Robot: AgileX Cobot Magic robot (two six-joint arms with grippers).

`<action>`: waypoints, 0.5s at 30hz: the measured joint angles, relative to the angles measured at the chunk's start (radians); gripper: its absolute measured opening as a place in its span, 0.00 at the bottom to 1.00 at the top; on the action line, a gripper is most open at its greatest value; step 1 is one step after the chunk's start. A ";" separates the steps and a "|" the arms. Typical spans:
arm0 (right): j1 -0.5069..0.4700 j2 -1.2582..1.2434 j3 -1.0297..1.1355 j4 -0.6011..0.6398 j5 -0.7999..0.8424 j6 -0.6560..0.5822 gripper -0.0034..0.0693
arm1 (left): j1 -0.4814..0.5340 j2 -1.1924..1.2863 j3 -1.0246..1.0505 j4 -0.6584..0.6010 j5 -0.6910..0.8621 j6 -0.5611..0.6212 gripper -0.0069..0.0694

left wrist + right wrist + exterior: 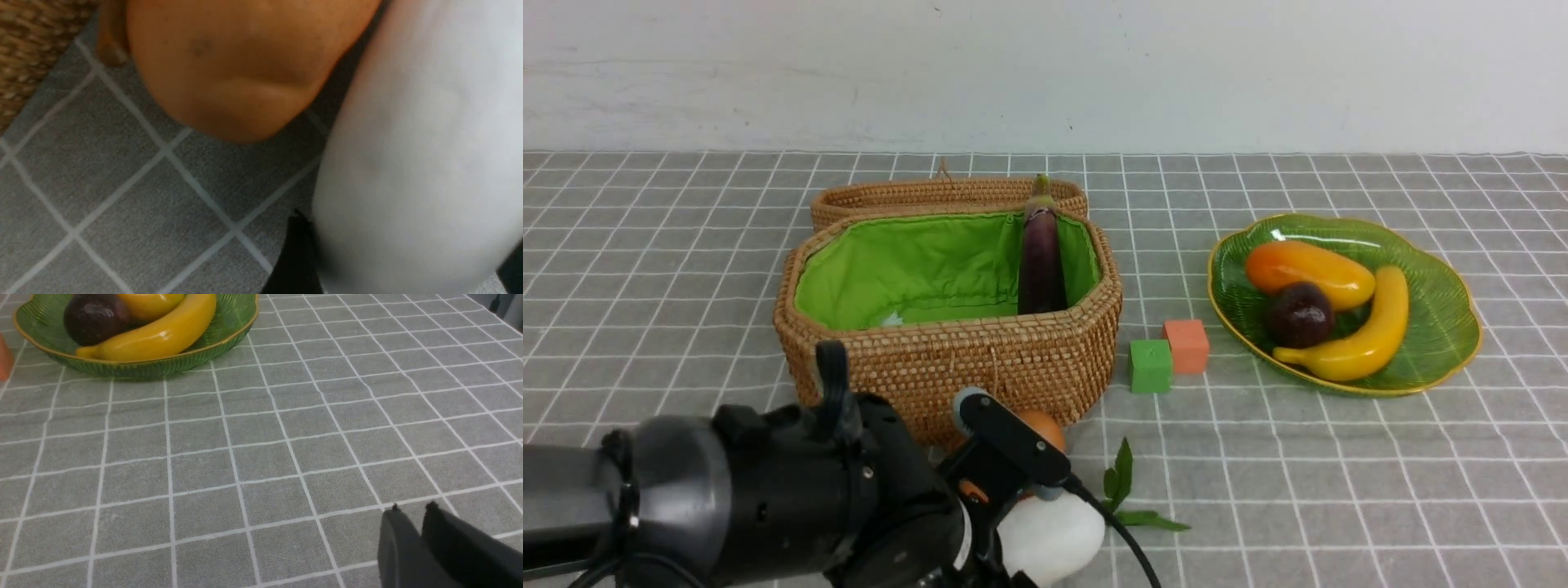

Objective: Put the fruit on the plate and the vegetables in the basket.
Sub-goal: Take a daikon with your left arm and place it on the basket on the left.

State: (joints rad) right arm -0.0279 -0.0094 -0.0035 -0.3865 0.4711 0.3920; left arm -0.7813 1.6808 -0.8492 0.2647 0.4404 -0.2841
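The white radish (1054, 535) lies on the cloth in front of the wicker basket (947, 351), beside the orange-brown potato (1045, 426). My left gripper (404, 257) stands open, its black fingers (296, 257) on either side of the radish (416, 163), and the potato (245, 69) lies just beyond. A purple eggplant (1041, 261) leans upright inside the basket. On the green plate (1445, 327) rest the mango (1307, 273), the dark purple fruit (1298, 314) and the banana (1372, 331). My right gripper (412, 506) is nearly shut and empty, low over the cloth near the plate (163, 363).
A green cube (1150, 366) and an orange cube (1186, 345) stand between basket and plate. A green leaf sprig (1127, 494) lies right of the radish. The basket's lid (947, 194) lies open behind it. My left arm (727, 498) fills the lower left.
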 joint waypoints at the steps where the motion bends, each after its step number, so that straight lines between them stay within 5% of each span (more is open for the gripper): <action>1: 0.000 0.000 0.000 0.000 0.000 0.000 0.18 | -0.001 0.009 0.000 0.009 -0.010 0.000 0.76; 3: 0.000 0.000 0.000 0.000 0.000 0.000 0.19 | -0.001 0.010 0.000 0.021 -0.017 0.000 0.69; 15: 0.000 0.000 0.000 0.000 0.000 0.000 0.21 | -0.001 -0.058 -0.003 0.046 0.041 0.028 0.69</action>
State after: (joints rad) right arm -0.0279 -0.0094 -0.0035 -0.3865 0.4711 0.3920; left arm -0.7825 1.6228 -0.8518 0.3110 0.4818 -0.2558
